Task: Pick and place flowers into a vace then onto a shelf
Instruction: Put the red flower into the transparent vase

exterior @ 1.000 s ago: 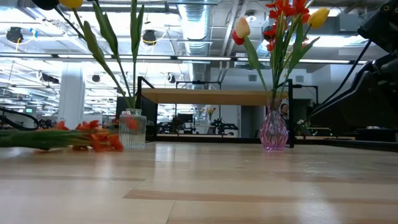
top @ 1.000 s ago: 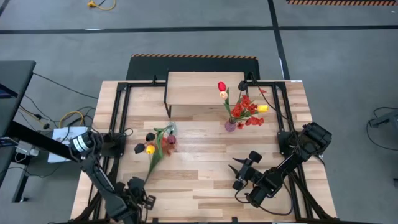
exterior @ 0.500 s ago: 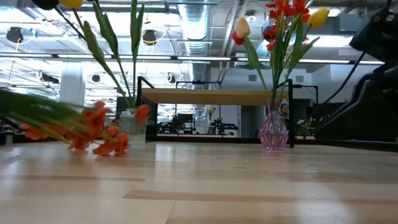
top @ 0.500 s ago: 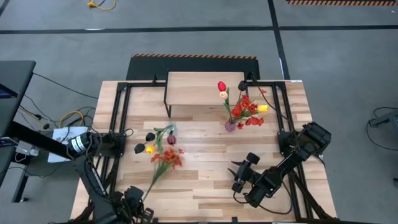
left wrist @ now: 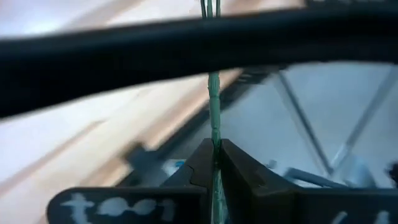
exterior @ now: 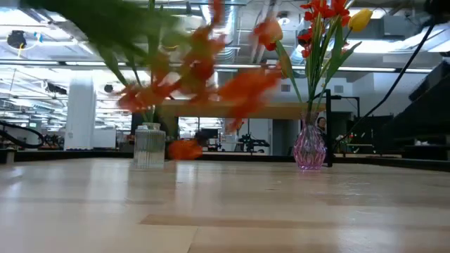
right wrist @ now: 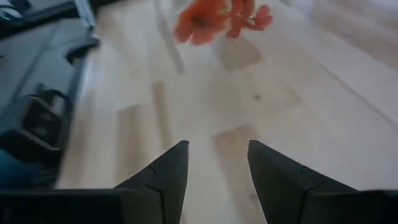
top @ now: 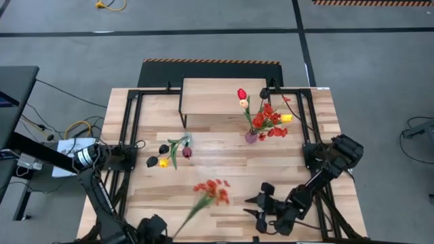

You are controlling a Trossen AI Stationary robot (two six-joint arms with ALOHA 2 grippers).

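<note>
My left gripper (top: 157,228) is at the table's near left edge, shut on the green stem of a spray of red-orange flowers (top: 213,190). The blossoms show blurred high in the low view (exterior: 204,70). My right gripper (top: 252,207) stands open near the front right, its fingers (right wrist: 163,171) apart over bare wood, the blossoms (right wrist: 221,18) ahead of it. A clear vase (top: 184,141) holds dark, yellow and red tulips (top: 165,153). A pink vase (top: 251,137) of flowers stands by the shelf (top: 224,97). My left gripper pinches the spray's thin green stem (left wrist: 215,134) between its two fingers, far from the blossoms. The stem runs straight out ahead of the fingers and slants up toward the table's middle. The whole spray is lifted clear of the table.
Black frame rails (top: 132,129) run along the table's left and right sides. The shelf stands at the far edge on thin black legs. Bare wood (top: 224,163) lies between the two vases and the grippers.
My left gripper has risen and drawn toward the near edge, tipping its fingers upward. The spray, which lay on the table beside the clear vase, is lifted clear, and its blossoms have swung toward the table's middle. My right gripper has turned and shifted toward the near edge, staying open.
</note>
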